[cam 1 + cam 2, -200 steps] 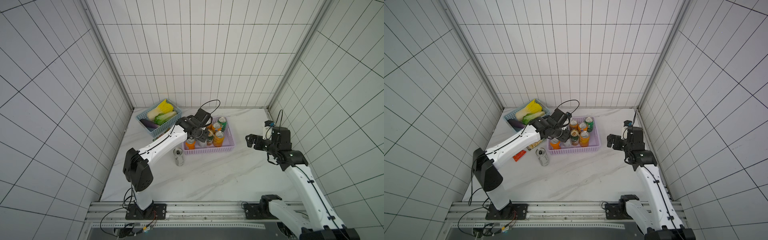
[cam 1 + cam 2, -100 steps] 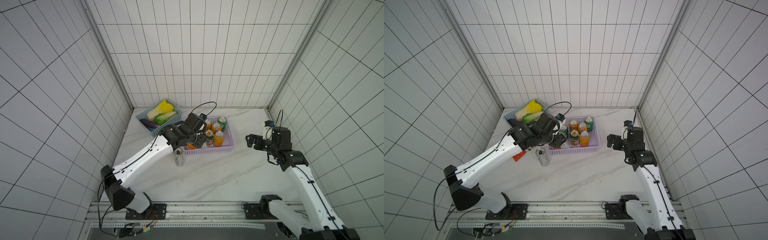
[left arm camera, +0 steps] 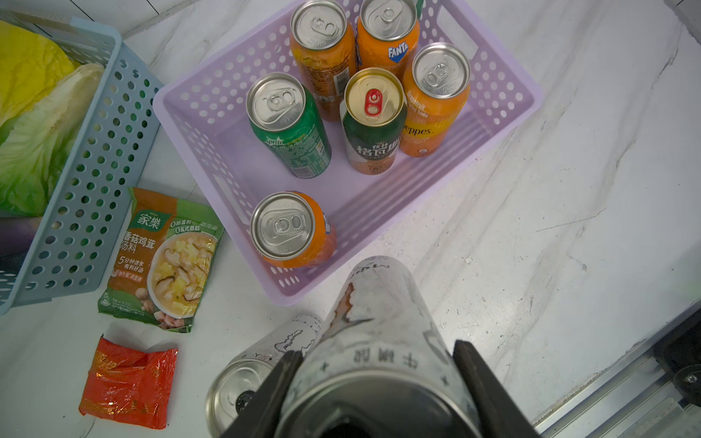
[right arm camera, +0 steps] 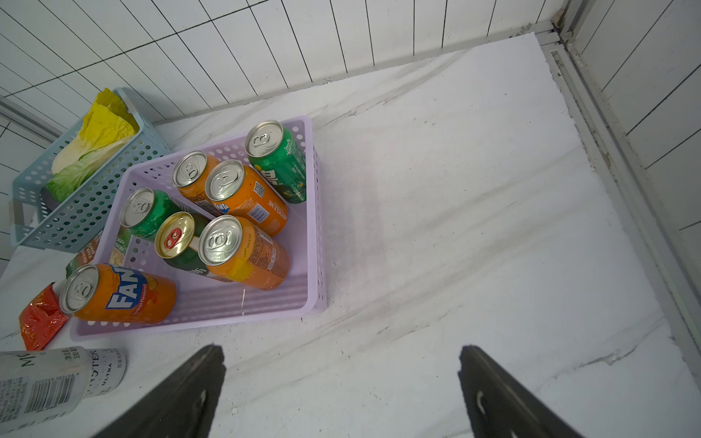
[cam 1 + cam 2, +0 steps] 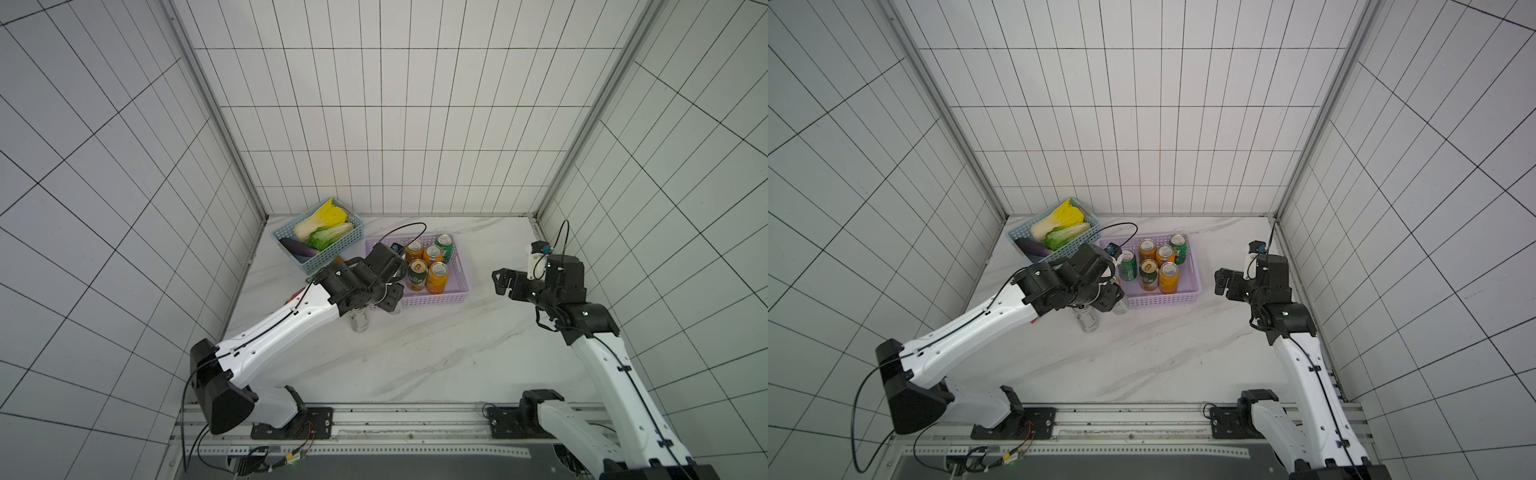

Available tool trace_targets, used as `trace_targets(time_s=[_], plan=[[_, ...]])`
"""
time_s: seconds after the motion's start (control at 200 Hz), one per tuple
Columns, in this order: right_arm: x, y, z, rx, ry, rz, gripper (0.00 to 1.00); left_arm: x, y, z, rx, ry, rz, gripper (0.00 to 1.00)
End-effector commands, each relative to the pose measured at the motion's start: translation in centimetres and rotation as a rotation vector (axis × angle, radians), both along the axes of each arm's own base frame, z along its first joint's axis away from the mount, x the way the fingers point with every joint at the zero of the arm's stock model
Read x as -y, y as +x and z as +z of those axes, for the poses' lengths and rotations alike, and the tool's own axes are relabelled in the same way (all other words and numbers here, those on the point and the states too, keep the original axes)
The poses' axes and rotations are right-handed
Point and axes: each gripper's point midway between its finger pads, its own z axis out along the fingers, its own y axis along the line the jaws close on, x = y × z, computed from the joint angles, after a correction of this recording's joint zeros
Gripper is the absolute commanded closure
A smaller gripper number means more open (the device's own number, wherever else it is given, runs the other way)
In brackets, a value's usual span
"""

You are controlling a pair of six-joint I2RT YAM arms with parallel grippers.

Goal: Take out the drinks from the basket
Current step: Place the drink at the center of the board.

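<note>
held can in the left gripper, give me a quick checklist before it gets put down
1. Grip: left gripper shut on the held can: ok.
2. Held can outside the basket: ok.
3. Gap to the standing can right beside it: cannot tell, they overlap in the left wrist view.
4. Bare table beside the basket for set-down: ok.
5. Right gripper open, apart from the left arm: ok.
6. Basket emptied: not ok, seven cans inside.
</note>
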Motion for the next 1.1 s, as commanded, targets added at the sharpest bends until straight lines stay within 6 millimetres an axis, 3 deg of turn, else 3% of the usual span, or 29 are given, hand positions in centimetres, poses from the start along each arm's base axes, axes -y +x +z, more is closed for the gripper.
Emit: trace_targets(time_s=[0.0,0.415,1.094], plan=[[0.4,-0.6,-1.0,-0.022,-0.01,-0.009,0.01,0.3,0.8,1.3,0.061,-0.043,0.035,0.46],[0.3,-0.6,-1.3,-0.031,-0.009,-0.004,0.0,-0.4,0.8,-2.7,-0.001,0.038,0.074,0.47],[0.2,-0.5,-1.1,-0.026,-0.007,-0.002,0.01,0.1,2.2,-7.1,0.007,0.07,0.11,0.46]])
